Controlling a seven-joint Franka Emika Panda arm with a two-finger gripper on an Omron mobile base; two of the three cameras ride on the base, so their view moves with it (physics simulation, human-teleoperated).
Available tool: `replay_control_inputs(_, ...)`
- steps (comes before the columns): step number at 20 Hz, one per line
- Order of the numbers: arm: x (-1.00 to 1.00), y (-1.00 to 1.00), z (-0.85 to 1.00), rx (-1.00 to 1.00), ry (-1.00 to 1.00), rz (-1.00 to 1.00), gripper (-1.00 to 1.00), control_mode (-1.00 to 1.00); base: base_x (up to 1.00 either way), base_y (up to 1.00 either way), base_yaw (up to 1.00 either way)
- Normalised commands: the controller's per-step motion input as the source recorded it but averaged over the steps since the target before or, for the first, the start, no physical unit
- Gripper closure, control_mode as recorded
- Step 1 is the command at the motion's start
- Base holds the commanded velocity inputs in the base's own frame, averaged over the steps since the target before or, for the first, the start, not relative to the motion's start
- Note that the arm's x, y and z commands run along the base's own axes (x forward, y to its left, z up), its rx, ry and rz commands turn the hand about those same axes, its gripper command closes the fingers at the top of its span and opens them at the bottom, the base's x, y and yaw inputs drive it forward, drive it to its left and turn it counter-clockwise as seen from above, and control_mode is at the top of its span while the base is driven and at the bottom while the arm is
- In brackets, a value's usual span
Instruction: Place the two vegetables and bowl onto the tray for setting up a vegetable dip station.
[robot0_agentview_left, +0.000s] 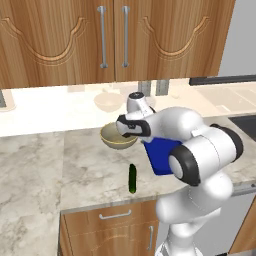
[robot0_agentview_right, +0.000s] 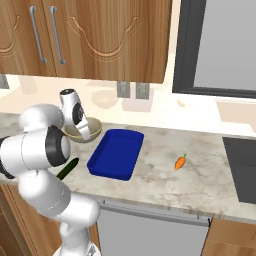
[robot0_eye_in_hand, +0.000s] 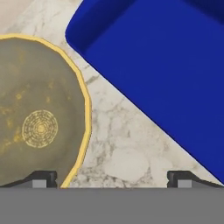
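Note:
The tan bowl (robot0_agentview_left: 117, 137) (robot0_agentview_right: 82, 132) stands on the marble counter just left of the deep blue tray (robot0_agentview_right: 116, 152) (robot0_agentview_left: 159, 156); my arm hides part of the tray in the left base view. A dark green cucumber (robot0_agentview_left: 132, 178) (robot0_agentview_right: 67, 169) lies near the counter's front edge. To the right of the tray lies a small orange carrot (robot0_agentview_right: 180, 162). My gripper (robot0_eye_in_hand: 112, 178) hovers open over the strip of counter between bowl (robot0_eye_in_hand: 39, 113) and tray (robot0_eye_in_hand: 175, 74), with nothing between its fingers.
Wooden wall cabinets (robot0_agentview_left: 112, 37) hang over the back of the counter. A dark cooktop (robot0_agentview_right: 242, 165) is set into the counter at the far right. Bare marble (robot0_agentview_right: 165, 187) lies in front of the tray and around the carrot.

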Motion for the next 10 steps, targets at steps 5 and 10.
replay_control_inputs(5,0.33,0.00,-0.09,0.00,0.00,-0.07,-1.00,-1.00,0.00,0.00,0.00)
replay_control_inputs(10,0.29,0.00,-0.12,0.00,0.00,-0.05,-1.00,-1.00,0.00,0.00,0.00)
